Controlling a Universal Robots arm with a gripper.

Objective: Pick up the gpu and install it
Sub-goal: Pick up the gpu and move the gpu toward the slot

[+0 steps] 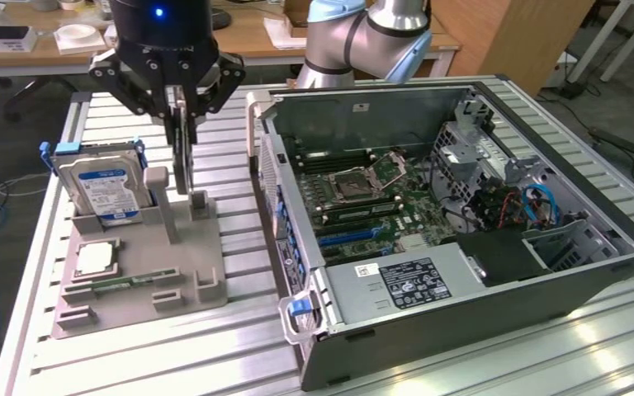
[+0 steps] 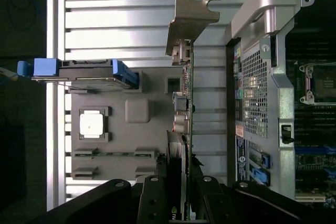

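The gripper (image 1: 182, 111) is clamped on the gpu (image 1: 182, 157), holding it edge-on over the grey holder (image 1: 130, 305) on the table (image 1: 163, 359), between the hard drive (image 1: 102, 190) and the computer case (image 1: 405, 346). In the wrist view the gpu's long axis runs parallel to the case's side wall. Its silver bracket (image 2: 192, 11) points away from the gripper, past the holder's hard-drive end.

Honestly, nothing here reads cleanly. The hard drive (image 1: 102, 186) at the exterior view's left has a blue-and-white label (image 1: 108, 196), print too small to make out. Same for the black sticker (image 1: 411, 283) on the power supply (image 1: 356, 289), lower middle. The gpu (image 2: 185, 114) has a tiny green mark (image 2: 174, 211), illegible.
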